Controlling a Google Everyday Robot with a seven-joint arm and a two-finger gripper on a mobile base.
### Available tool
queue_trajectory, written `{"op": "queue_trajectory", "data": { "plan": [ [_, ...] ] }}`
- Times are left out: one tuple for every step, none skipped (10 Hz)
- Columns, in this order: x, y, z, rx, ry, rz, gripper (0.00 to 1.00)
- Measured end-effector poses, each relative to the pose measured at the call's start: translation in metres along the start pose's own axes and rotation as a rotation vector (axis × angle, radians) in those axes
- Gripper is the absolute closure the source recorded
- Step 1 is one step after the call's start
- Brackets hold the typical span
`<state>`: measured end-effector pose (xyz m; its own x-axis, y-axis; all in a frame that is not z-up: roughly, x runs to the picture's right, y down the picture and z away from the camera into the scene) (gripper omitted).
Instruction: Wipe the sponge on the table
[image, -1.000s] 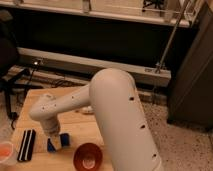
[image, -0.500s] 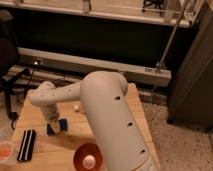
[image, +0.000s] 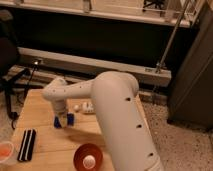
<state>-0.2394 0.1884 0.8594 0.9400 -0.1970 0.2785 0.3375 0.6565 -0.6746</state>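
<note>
- My pincer (image: 63, 119) hangs down over the middle of the table (image: 47, 137), clenched on the sponge (image: 70, 119) (blue shows on both sides of it).
- The sponge sits low at the tabletop.
- Near left lies a black striped block (image: 26, 145).
- Near right stands an orange-brown bowl (image: 80, 152) holding a white ball (image: 89, 161).

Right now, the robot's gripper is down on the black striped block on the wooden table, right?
No: the gripper is down on the blue sponge on the wooden table. The black striped block lies apart from it, as the camera view shows.
</note>
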Motion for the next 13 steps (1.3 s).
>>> {"op": "queue_trajectory", "data": {
  "plan": [
    [0.014,0.009,0.0,-0.003,0.004,0.028,0.76],
    [0.026,0.019,0.0,-0.01,0.006,0.054,0.76],
    [0.04,0.034,0.0,-0.021,0.01,0.088,0.76],
    [0.052,0.046,0.0,-0.029,0.012,0.118,0.76],
    [0.059,0.057,0.001,-0.037,0.015,0.135,0.76],
    [0.068,0.069,0.002,-0.045,0.018,0.157,0.76],
    [0.069,0.085,0.004,-0.059,0.016,0.166,0.76],
    [0.068,0.094,0.007,-0.068,0.015,0.166,0.76],
    [0.062,0.103,0.009,-0.076,0.015,0.153,0.76],
    [0.046,0.115,0.012,-0.088,0.013,0.113,0.76],
    [0.025,0.122,0.011,-0.086,0.007,0.064,0.76],
    [0.012,0.126,0.01,-0.084,0.007,0.029,0.76],
    [-0.016,0.125,0.004,-0.068,-0.006,-0.028,0.76]
  ]
}}
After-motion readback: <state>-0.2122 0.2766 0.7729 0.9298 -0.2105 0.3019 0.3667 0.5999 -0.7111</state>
